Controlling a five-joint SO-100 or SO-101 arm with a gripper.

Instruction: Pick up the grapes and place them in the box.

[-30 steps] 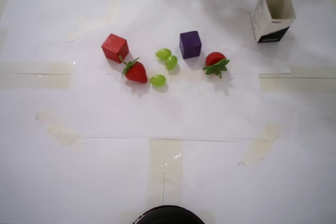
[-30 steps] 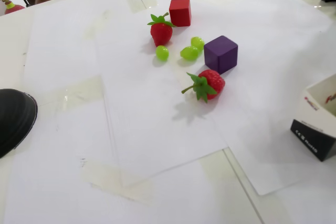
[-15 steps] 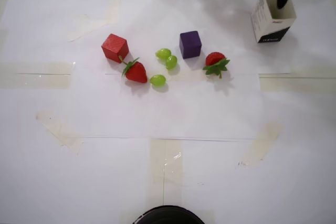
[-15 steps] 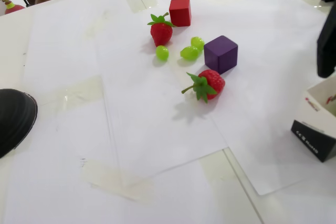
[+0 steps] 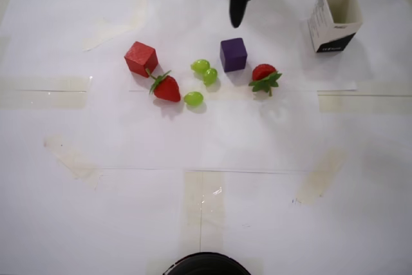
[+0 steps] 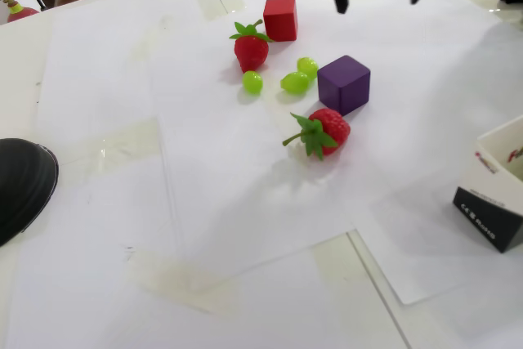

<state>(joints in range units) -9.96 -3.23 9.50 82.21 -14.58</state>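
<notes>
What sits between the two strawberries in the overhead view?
Overhead view: between the left strawberry and right strawberry lie three grapes and the purple cube, slightly above that line.

A table (image 5: 64, 223) covered in white paper sheets (image 5: 225, 133) held down with strips of clear tape (image 5: 201, 204). Near the far edge, in the overhead view, a row of small things lies on the paper: a red cube (image 5: 140, 58), a strawberry (image 5: 165, 86) just beside it, three green grapes (image 5: 201, 66), two of them touching, a purple cube (image 5: 233, 54), and a second strawberry (image 5: 264, 76). A white box (image 5: 335, 24) with an open square mouth stands by the far right corner. A dark round object (image 5: 206, 265) sits at the near edge.
</notes>
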